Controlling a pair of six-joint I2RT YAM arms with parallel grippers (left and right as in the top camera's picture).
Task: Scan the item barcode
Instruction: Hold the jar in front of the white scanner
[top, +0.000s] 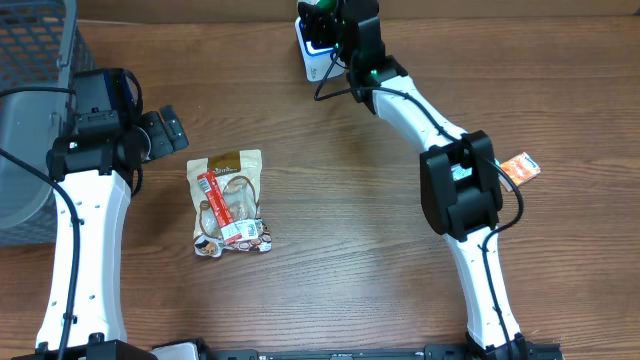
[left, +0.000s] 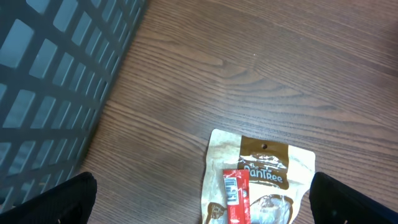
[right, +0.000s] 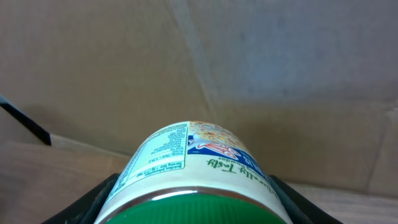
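Right end effector: part-open, clamped round white green-lidded plastic canister.
Left end effector: spread wide, empty.
Risk: barcode turned away from white scanner; no read.

The table is viewed from straight above in the overhead frame, far enough that both arms are taken in. From the left wrist the wood is looked down on from much nearer; the basket at upper left and the pouch at bottom centre are shared with the overhead view. The right wrist view is aimed level at a cardboard wall, the container seen very close at bottom centre.
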